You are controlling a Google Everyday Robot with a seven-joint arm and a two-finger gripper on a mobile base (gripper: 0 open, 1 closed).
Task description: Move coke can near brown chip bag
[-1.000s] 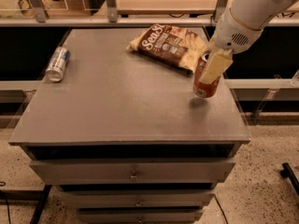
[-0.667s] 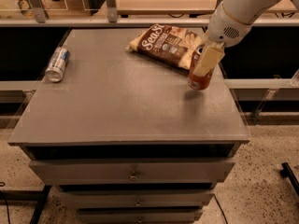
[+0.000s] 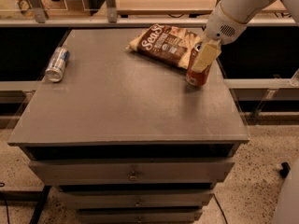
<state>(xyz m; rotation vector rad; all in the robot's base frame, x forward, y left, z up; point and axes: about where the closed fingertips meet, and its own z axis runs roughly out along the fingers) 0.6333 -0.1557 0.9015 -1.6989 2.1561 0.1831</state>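
the grey surface point(image 3: 117, 101) on top of the drawer cabinet point(image 3: 133, 174) takes up most of what i can see from here. the white arm point(image 3: 236, 8) reaches down over its far right corner. the brown chip bag point(image 3: 163, 43) lies flat at the back, right of the middle.

the coke can point(image 3: 198, 77) sits just beside the bag's right end, leaning a little with its top toward the arm. the pincer point(image 3: 202, 62) is loosening its hold on the coke can, with one cream finger laid across its front. i can't tell whether the can's base rests on the surface or hangs just above it.

a second ago the can was nearer the front right and clear of the bag. it has since been carried back and a touch left, and over the last stretch it has hardly shifted at all. to my eye the move itself is about finished, and what's left is setting the can down upright and letting go without it tipping onto the bag.

the silver-and-blue can point(image 3: 57, 64) lies on its side far off at the left edge, right where it was.
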